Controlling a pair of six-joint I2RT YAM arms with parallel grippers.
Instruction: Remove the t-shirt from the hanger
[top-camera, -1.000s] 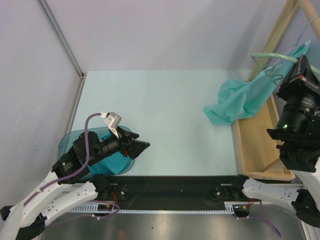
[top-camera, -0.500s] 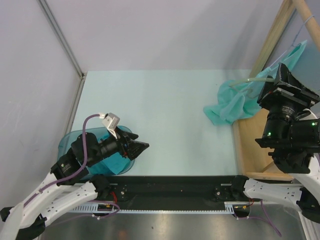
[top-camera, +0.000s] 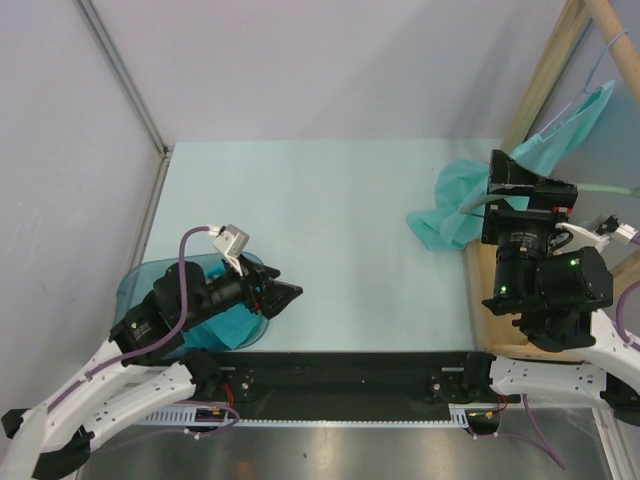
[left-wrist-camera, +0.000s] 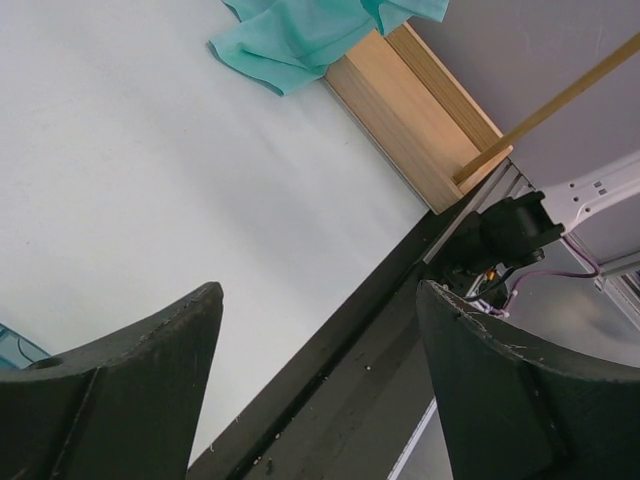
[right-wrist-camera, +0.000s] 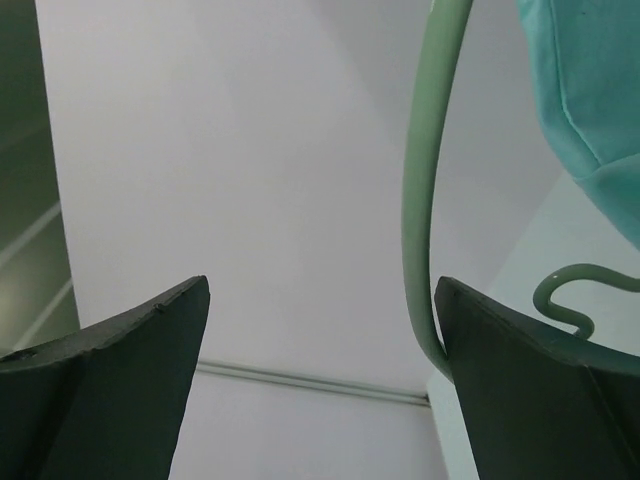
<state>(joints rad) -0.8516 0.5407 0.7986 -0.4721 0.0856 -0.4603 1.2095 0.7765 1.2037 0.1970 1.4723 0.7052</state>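
The teal t-shirt (top-camera: 455, 210) lies bunched on the table's right side, and one end still hangs up by the rack (top-camera: 578, 112). It also shows in the left wrist view (left-wrist-camera: 310, 25) and the right wrist view (right-wrist-camera: 590, 90). The pale green hanger (top-camera: 605, 188) runs sideways past my right gripper (top-camera: 528, 188). That gripper (right-wrist-camera: 322, 285) is open, and the hanger's wire (right-wrist-camera: 425, 180) passes just inside its right finger. My left gripper (top-camera: 285, 293) hovers open and empty over the table's near edge (left-wrist-camera: 320, 290).
A wooden rack stands at the right, with its slanted post (top-camera: 550, 70) and long base tray (top-camera: 510, 300), (left-wrist-camera: 420, 110). A teal plastic bin (top-camera: 135, 290) holding teal cloth (top-camera: 225, 322) sits under the left arm. Grey walls enclose the table.
My right gripper has swung down and left from the rack and its jaws have gone from shut to open. The hanger came down with it. The left arm has barely moved.
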